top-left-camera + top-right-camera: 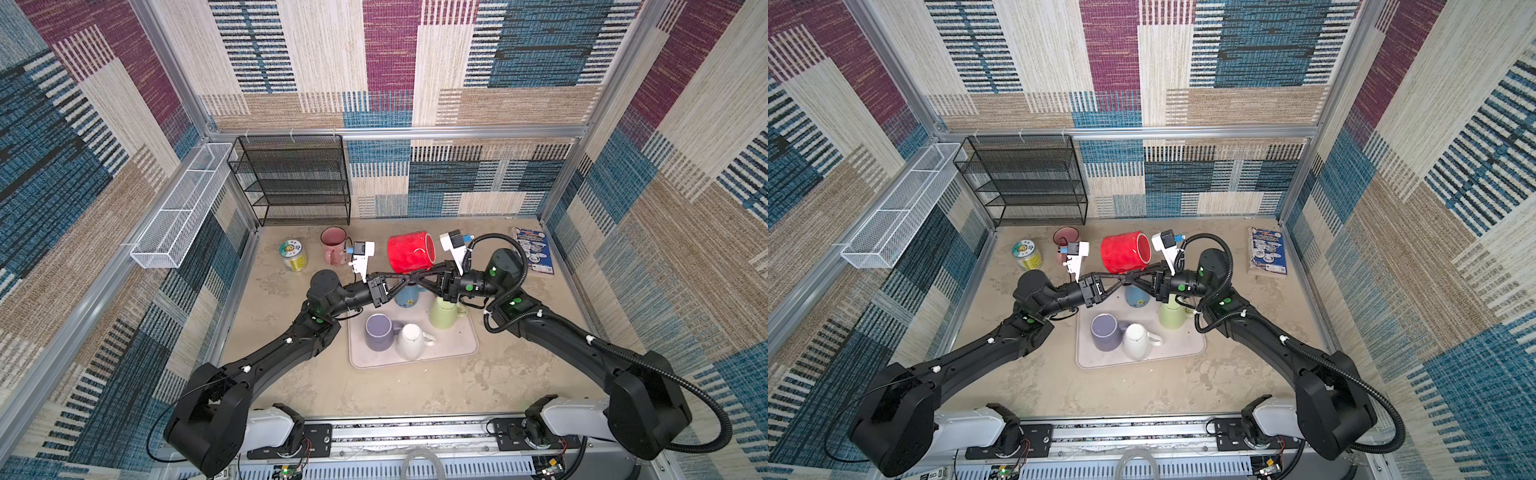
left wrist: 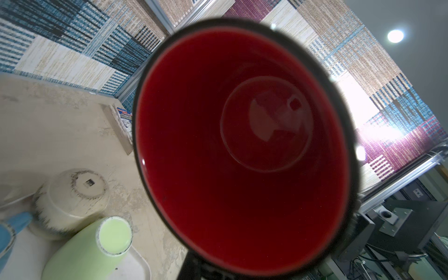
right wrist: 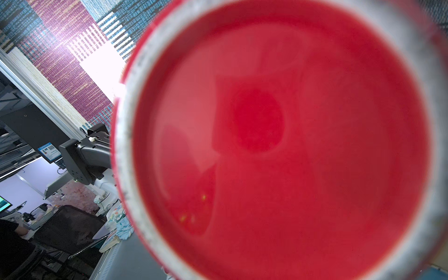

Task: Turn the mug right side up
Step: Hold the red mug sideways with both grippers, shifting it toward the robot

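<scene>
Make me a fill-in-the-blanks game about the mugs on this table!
1. The red mug is turned on its ____.
2. The upright mug beside the tin is ____.
3. On the tray, the nearest mug to the white mug is ____.
4. The wire rack at the back is ____.
Missing words: side; pink; purple; black.

Mottled beige tabletop with a pale tray, pink mug, tin, black mesh rack and printed packet
</scene>
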Controlling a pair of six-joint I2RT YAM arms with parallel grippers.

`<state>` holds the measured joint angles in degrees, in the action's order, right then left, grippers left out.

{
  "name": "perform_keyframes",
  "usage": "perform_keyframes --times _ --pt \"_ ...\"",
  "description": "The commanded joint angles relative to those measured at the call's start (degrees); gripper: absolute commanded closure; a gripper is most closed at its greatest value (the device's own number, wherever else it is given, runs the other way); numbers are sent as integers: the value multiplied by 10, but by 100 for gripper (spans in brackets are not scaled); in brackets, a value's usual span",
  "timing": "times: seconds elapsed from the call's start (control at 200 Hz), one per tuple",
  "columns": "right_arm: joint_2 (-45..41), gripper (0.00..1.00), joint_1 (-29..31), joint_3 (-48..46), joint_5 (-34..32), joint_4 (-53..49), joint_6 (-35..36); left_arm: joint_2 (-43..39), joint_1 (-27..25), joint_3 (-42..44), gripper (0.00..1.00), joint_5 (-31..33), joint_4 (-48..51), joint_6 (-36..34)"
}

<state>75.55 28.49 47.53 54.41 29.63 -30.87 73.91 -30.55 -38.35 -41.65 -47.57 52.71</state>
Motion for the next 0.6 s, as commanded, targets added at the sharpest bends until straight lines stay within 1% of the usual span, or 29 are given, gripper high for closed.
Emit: perform_keyframes --times 0.0,0.075,0.175,0.235,0.356,0.376,0.386,0.406,0.516,0.596 --pt "10 93 3 -11 15 -14 11 -12 -4 26 100 25 -70 -13" --pt "16 88 4 -13 12 -11 12 -19 -4 42 100 35 -67 -17" --pt "25 77 4 -12 6 -16 18 -34 -4 60 100 54 -51 -29" --pt "31 73 3 -13 3 -14 19 -43 -4 71 100 67 -42 -35" --pt "42 65 4 -18 3 -7 17 -60 -3 90 100 80 -25 -46" --pt "44 65 4 -19 2 -5 17 -62 -4 92 100 80 -24 -47" --pt "44 65 3 -19 3 -4 17 -64 -3 94 100 95 -23 -48" --pt "46 65 3 -20 2 -3 16 -65 -4 97 100 102 -22 -49" --pt "53 67 4 -22 5 10 10 -68 -3 105 100 107 -17 -53" --pt "58 71 4 -22 10 19 4 -64 -3 107 100 105 -19 -53"
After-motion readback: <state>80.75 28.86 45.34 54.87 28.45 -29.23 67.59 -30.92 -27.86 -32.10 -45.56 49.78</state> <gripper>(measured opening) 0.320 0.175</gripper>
